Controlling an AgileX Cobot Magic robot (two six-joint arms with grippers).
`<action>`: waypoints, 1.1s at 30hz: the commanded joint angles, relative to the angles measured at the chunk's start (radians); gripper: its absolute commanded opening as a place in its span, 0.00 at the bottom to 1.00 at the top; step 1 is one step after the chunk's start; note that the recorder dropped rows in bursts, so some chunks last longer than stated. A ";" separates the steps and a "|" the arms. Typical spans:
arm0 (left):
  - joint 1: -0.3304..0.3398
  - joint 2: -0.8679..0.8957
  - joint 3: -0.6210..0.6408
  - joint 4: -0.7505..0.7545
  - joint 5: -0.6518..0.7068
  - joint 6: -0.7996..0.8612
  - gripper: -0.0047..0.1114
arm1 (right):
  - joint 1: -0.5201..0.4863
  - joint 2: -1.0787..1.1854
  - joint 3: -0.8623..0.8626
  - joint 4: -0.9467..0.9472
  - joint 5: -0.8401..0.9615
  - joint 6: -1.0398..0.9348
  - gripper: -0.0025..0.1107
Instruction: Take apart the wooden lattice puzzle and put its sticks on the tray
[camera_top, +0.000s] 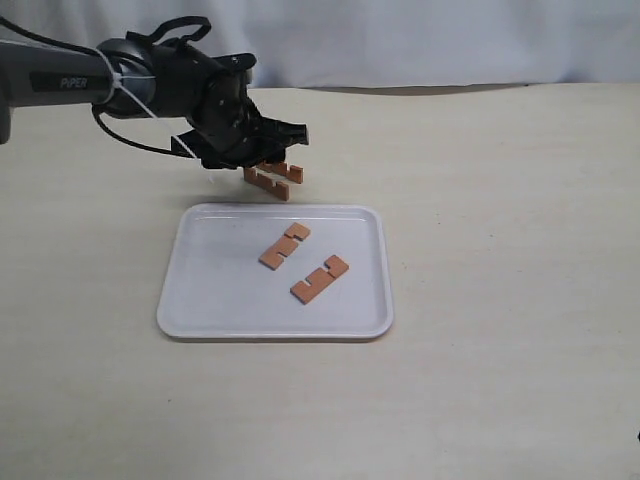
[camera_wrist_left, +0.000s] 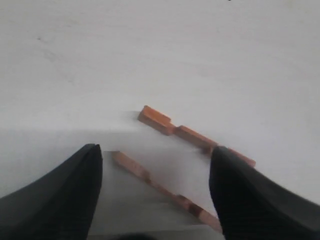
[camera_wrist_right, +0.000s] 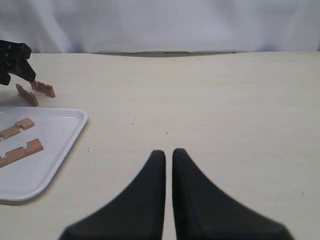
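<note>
On the pale beige tabletop (camera_top: 500, 300), the black left gripper (camera_wrist_left: 156, 155) hangs open and empty over two reddish-brown notched wooden sticks (camera_top: 273, 178) standing on edge just behind the large white plastic tray (camera_top: 175, 320). Two more sticks (camera_top: 285, 245) lie flat inside it. Closing askew could catch both or topple them. The right gripper (camera_wrist_right: 168, 155), shut, sits well apart, and nothing blocks the way.

Two sticks (camera_top: 285, 246) lie on the tray (camera_top: 215, 290), two more sticks (camera_top: 268, 182) behind it.

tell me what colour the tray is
The tray is white, clearest in the exterior view.
</note>
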 joint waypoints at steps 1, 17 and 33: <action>-0.011 0.023 -0.006 -0.007 0.027 -0.006 0.55 | -0.001 -0.005 0.002 -0.001 -0.006 -0.005 0.06; -0.010 0.034 -0.010 -0.006 0.044 0.017 0.55 | -0.001 -0.005 0.002 -0.001 -0.006 -0.005 0.06; -0.010 0.038 -0.117 -0.059 0.194 0.461 0.55 | -0.001 -0.005 0.002 -0.001 -0.006 -0.005 0.06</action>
